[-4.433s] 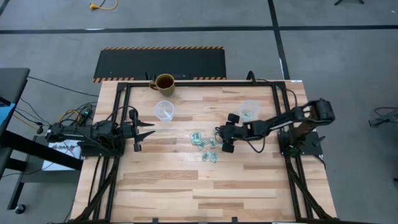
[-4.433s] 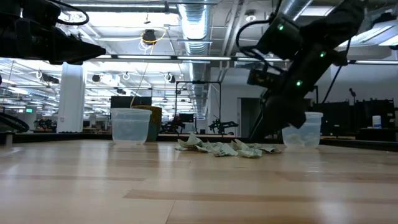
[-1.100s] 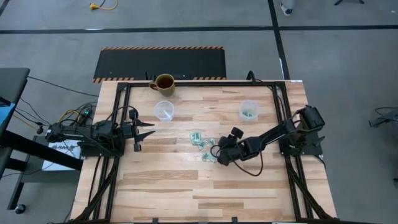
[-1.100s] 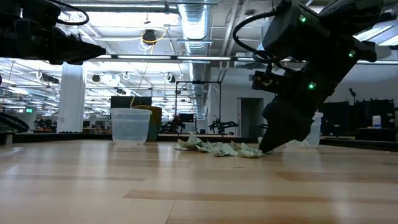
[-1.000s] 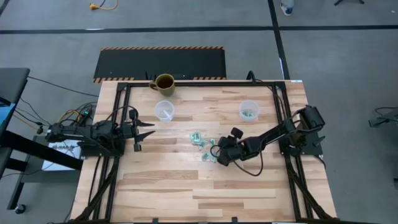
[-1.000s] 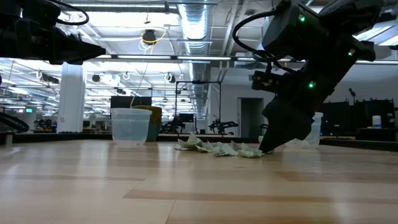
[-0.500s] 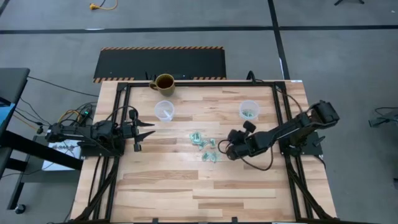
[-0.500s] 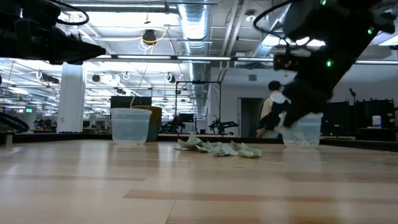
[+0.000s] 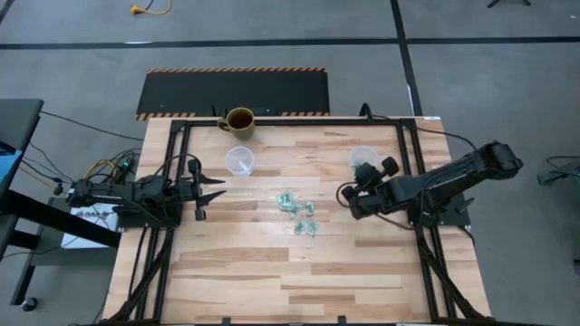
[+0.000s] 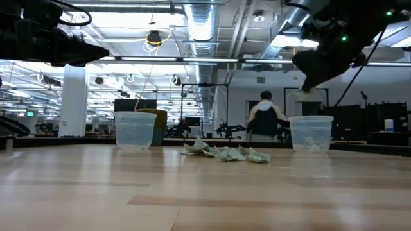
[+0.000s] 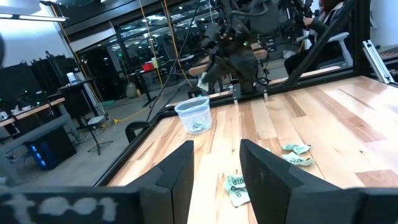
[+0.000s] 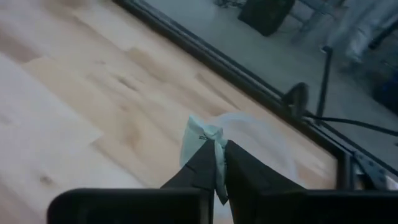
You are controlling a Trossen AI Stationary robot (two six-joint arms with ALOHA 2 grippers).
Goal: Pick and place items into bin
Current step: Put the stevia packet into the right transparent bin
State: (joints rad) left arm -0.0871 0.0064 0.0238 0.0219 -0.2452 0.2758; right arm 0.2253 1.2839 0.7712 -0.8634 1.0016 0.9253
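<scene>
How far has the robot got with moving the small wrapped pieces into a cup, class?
Done: a few light-green wrapped pieces already lie in the clear plastic cup on the right. In hand: the right claw, shut on one light-green crinkly wrapper, is up near that cup. Left: a cluster of green-and-white wrapped pieces at mid-table. The left claw waits at the left side.

1. My right gripper (image 12: 216, 163) has come up off the counter (image 9: 272, 272); a second ago it was down at the edge of the wrapper pile (image 9: 299, 214).
2. Its fingers (image 12: 245, 171) were parted over the pile and are now pinched on one light-green wrapper (image 12: 200, 138).
3. The right arm has swung back toward the clear cup (image 9: 363, 159) on its side, and the gripper now hangs above that cup.
4. A person (image 10: 264, 120) has come into sight in the room behind.
</scene>
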